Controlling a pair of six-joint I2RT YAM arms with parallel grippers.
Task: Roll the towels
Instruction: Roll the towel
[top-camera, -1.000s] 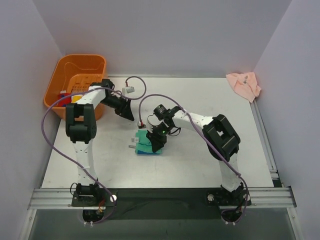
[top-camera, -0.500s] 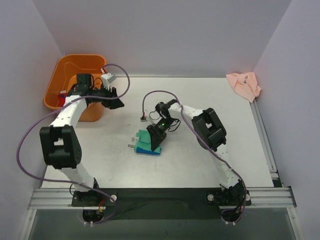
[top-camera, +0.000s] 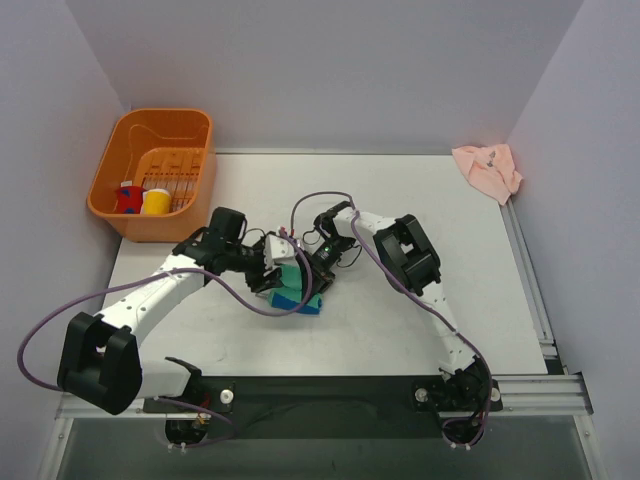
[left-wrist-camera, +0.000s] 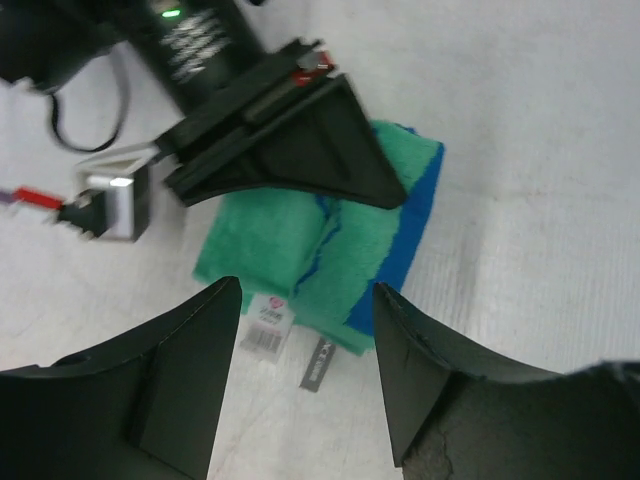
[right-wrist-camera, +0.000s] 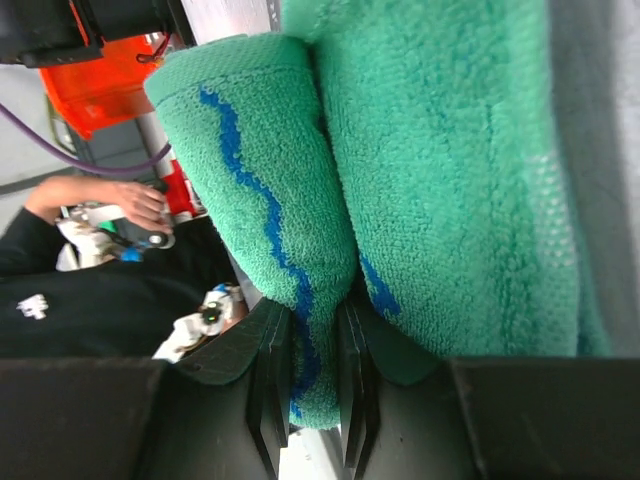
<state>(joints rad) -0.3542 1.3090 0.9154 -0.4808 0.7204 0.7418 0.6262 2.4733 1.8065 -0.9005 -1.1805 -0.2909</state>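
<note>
Green-blue towel (left-wrist-camera: 335, 245), folds running left-to-right across surface (top-camera: 350, 340), pinched in right claw (right-wrist-camera: 307, 320); left claw (left-wrist-camera: 305, 300) wide above.

White table (top-camera: 380, 330), seen from above: a flat, pale, faintly textured surface with walls on 3 sides. 3 items lie directly on it. (a) Orange basket (top-camera: 140, 225), at the far left corner. (b) Green-and-blue towel (top-camera: 298, 298), near the centre, folded over on itself; 2 small labels (left-wrist-camera: 266, 327) project from one edge onto the surface. (c) Pink towel (top-camera: 487, 170), crumpled, at the far right corner, well apart from the other 2.
</note>
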